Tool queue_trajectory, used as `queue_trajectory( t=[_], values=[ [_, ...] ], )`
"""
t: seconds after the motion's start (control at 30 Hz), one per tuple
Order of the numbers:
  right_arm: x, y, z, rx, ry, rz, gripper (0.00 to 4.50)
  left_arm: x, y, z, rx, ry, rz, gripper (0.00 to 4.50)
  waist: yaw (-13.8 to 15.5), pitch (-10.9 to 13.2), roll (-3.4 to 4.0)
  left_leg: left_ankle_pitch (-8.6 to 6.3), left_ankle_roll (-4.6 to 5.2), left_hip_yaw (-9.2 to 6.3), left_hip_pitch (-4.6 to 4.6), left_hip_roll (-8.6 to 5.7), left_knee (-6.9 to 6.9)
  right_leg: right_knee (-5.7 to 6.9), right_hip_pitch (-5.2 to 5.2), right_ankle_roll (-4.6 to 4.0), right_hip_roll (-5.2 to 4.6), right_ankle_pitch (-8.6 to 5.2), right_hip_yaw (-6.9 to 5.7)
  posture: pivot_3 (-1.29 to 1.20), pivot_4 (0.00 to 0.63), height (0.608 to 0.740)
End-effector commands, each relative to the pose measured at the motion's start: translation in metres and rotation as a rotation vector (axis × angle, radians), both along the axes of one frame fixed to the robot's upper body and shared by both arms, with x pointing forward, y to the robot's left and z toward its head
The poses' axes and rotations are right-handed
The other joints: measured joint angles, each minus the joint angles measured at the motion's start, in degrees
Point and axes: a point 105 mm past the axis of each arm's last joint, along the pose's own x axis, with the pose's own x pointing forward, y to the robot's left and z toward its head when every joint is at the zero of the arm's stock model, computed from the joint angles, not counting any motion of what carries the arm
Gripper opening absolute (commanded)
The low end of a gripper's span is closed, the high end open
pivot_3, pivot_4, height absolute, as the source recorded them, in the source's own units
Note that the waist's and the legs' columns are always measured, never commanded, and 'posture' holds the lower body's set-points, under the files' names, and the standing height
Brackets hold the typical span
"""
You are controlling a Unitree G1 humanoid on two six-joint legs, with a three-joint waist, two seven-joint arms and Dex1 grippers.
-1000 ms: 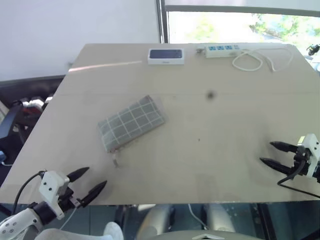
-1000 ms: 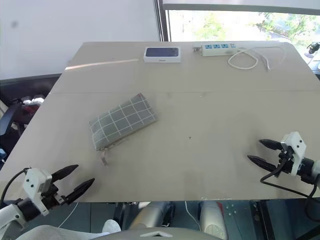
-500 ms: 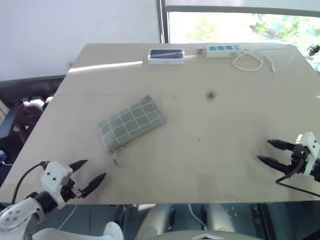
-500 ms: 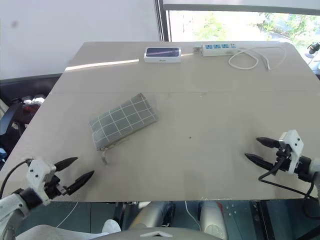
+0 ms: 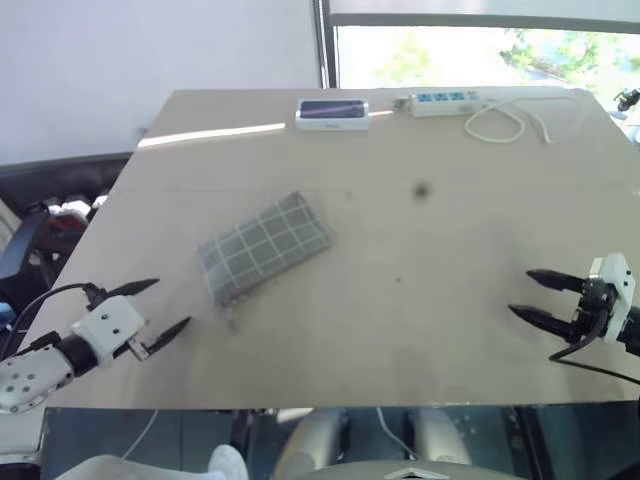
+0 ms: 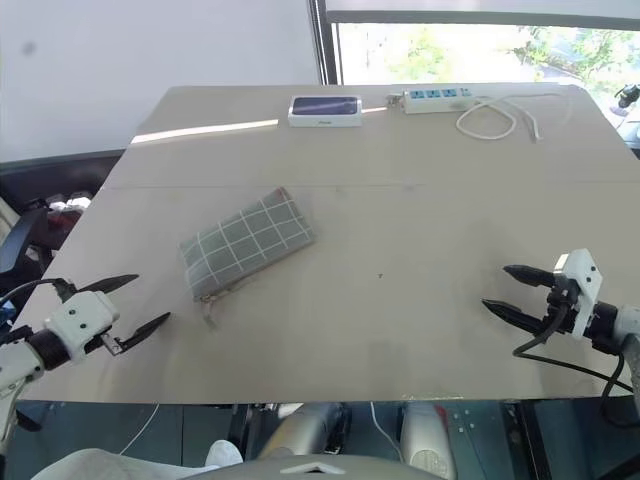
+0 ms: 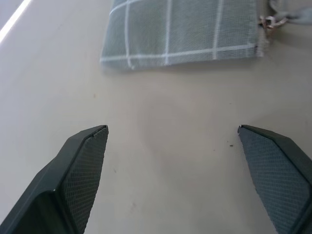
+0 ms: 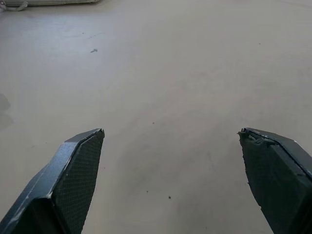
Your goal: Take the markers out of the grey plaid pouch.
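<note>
Your left gripper (image 6: 128,303) hovers near the tabletop (image 6: 420,230) front-left edge, jaws released, aimed twd the grey plaid pouch (image 6: 247,243) lying diagonal left of centre. Right gripper (image 6: 508,290) hovers low front-right, jaws released, w/ bare tabletop btwn it & pouch.

Bare table (image 5: 420,260) around pouch (image 5: 263,247)

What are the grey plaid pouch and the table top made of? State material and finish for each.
Grey plaid pouch: soft woven fabric, matte; the weave and slightly frayed edge show up close, with a small metal zipper pull at one corner.
Table: smooth, pale beige, probably laminate or painted board; faint sheen, small specks, no visible grain.
</note>
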Motion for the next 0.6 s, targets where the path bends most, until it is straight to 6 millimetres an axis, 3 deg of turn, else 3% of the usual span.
queue_trajectory(
  t=[0.03,0.3,0.53,0.6],
  values=[
    [0.002,0.020,0.023,0.061,-0.061,0.065,4.50,0.010,-0.017,-0.013,0.160,-0.047,-0.130,4.41,0.3,-0.1,0.17,0.00,0.00,-0.01,0.00,0.00,0.00,0.00,0.00,0.00,0.00,0.00,-0.02,0.00,0.150,0.738],
    [-0.020,0.055,0.044,0.174,0.036,0.261,4.50,0.042,-0.046,-0.007,0.318,-0.222,-0.284,4.41,0.6,-0.1,0.15,-0.10,0.24,-0.01,0.06,-0.05,0.18,0.45,-0.03,0.01,-0.03,0.00,0.00,0.00,0.150,0.738],
    [-0.023,0.078,0.057,0.174,0.024,0.354,4.50,0.057,-0.074,-0.014,0.361,-0.275,-0.409,4.41,0.7,-0.2,0.10,-0.09,0.24,-0.02,0.09,-0.06,0.21,0.60,-0.06,0.02,-0.02,0.00,-0.02,0.00,0.150,0.738],
    [-0.023,0.085,0.057,0.173,0.019,0.375,4.50,0.061,-0.089,-0.012,0.334,-0.313,-0.443,3.91,0.7,-0.2,0.10,-0.09,0.24,-0.02,0.08,-0.07,0.24,0.60,-0.05,0.03,-0.02,0.00,-0.04,0.00,0.150,0.738]
  ],
)
